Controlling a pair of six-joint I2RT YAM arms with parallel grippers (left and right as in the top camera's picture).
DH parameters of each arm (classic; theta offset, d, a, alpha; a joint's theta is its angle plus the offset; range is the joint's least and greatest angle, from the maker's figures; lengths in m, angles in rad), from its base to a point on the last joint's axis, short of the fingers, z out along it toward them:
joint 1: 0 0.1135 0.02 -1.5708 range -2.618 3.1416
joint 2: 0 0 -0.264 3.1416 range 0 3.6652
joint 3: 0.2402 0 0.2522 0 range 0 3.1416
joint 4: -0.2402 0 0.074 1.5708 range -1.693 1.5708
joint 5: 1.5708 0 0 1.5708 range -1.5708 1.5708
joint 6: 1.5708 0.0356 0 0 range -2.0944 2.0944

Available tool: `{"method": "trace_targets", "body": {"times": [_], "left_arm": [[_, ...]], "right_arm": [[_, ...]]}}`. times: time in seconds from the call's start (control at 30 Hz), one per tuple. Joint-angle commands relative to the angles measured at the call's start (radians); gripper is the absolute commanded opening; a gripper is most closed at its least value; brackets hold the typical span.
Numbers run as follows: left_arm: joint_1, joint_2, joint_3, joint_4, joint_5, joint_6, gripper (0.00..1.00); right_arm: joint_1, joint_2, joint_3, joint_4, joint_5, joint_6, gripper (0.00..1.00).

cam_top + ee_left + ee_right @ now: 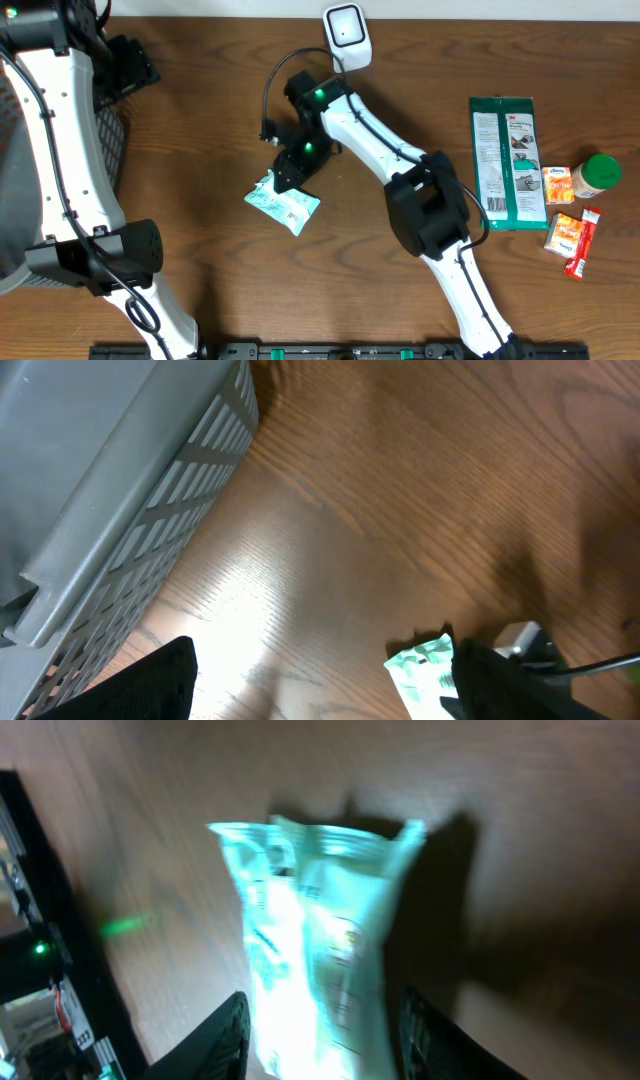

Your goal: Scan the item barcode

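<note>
Pale-green crinkled plastic packet (283, 203) lies flat on the brown wood-grain worktop (200, 120), a little left of the middle and near the front edge compared with most other things. The black right fingers (222, 1038) come down over its upper end and stand one on each side of it, close to its edges; the blurred wrist view does not show whether they press on it or only flank it, so their grip cannot be told. The black left fingers (160, 680) hover spread wide over bare wood with nothing between them, near the far left corner. Just beside them is a grey slatted plastic basket (110, 490) at the left edge. Over on the right, well apart from the packet, lie a thin red wrapped bar (583, 243), two small orange boxes (565, 232), a jar with a green lid (595, 176) and a flat green-and-white card pack (507, 162). Farthest back, near the far edge, is a white handheld barcode scanner (346, 35), apart from the packet.
</note>
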Motion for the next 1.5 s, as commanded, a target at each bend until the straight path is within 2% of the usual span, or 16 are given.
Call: {"method": "trace_targets", "body": {"times": [0.0, 0.1, 0.37, 0.93, 1.03, 1.13, 1.33, 1.37, 1.47], "left_arm": [[0.004, 0.007, 0.004, -0.056, -0.013, 0.014, 0.83], [0.004, 0.007, 0.004, -0.056, -0.013, 0.014, 0.82], [0.004, 0.007, 0.004, -0.056, -0.013, 0.014, 0.82], [0.004, 0.007, 0.004, -0.056, -0.013, 0.014, 0.82], [0.004, 0.007, 0.004, -0.056, -0.013, 0.014, 0.82], [0.004, 0.007, 0.004, -0.056, -0.013, 0.014, 0.82], [0.004, 0.007, 0.004, -0.056, -0.013, 0.014, 0.82], [0.004, 0.007, 0.004, -0.056, -0.013, 0.014, 0.82], [0.004, 0.007, 0.004, -0.056, -0.013, 0.014, 0.82]], "right_arm": [[0.038, 0.012, -0.008, -0.01, -0.026, -0.026, 0.4], [0.056, 0.012, -0.009, -0.023, -0.025, -0.026, 0.35], [0.106, 0.012, -0.018, -0.066, -0.023, -0.026, 0.3], [0.223, 0.012, -0.02, -0.075, -0.029, -0.026, 0.38], [0.229, 0.012, -0.02, -0.076, 0.023, -0.026, 0.44], [0.223, 0.012, -0.02, -0.072, 0.077, -0.026, 0.56], [0.19, 0.012, -0.02, -0.06, 0.079, -0.026, 0.96], [0.184, 0.012, -0.02, -0.058, 0.079, -0.026, 0.99], [0.181, 0.012, -0.02, -0.05, 0.079, -0.026, 0.99]]}}
